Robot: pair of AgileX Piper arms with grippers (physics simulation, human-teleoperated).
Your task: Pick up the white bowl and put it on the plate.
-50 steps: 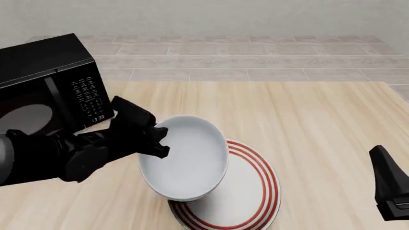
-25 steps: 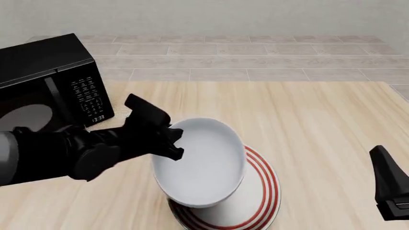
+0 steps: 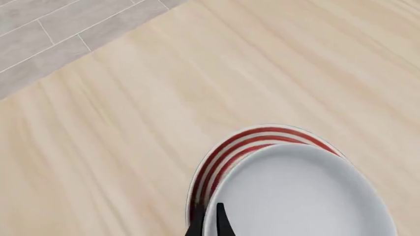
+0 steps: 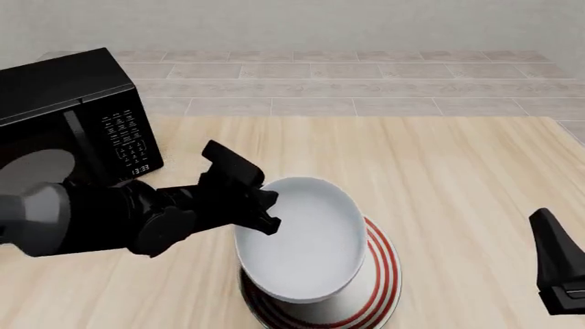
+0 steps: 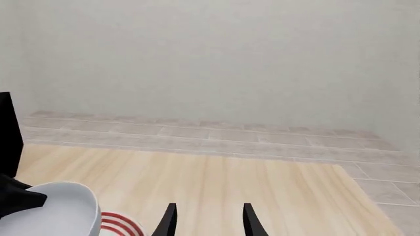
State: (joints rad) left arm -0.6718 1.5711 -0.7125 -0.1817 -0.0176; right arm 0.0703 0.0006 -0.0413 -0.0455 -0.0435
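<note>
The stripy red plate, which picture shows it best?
The left wrist view shows the plate best: its red rings curve clearly beside the white bowl. In the front view the bowl hides most of it. The right wrist view catches only a corner.

Bowl (image 4: 306,240) lower centre of frame, over plate (image 4: 382,274). Microwave (image 4: 68,116) upper left on desk (image 4: 439,178). Left gripper (image 4: 260,205) at bowl's left rim. Right gripper (image 4: 557,274) lower right.

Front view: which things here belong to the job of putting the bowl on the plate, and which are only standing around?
Belong to the job:
- white bowl, gripped at its rim
- plate, red-ringed, under the bowl
- left gripper, holding the bowl

Only standing around:
- black microwave, at the table's left
- right gripper, fingers apart, holding nothing
</note>
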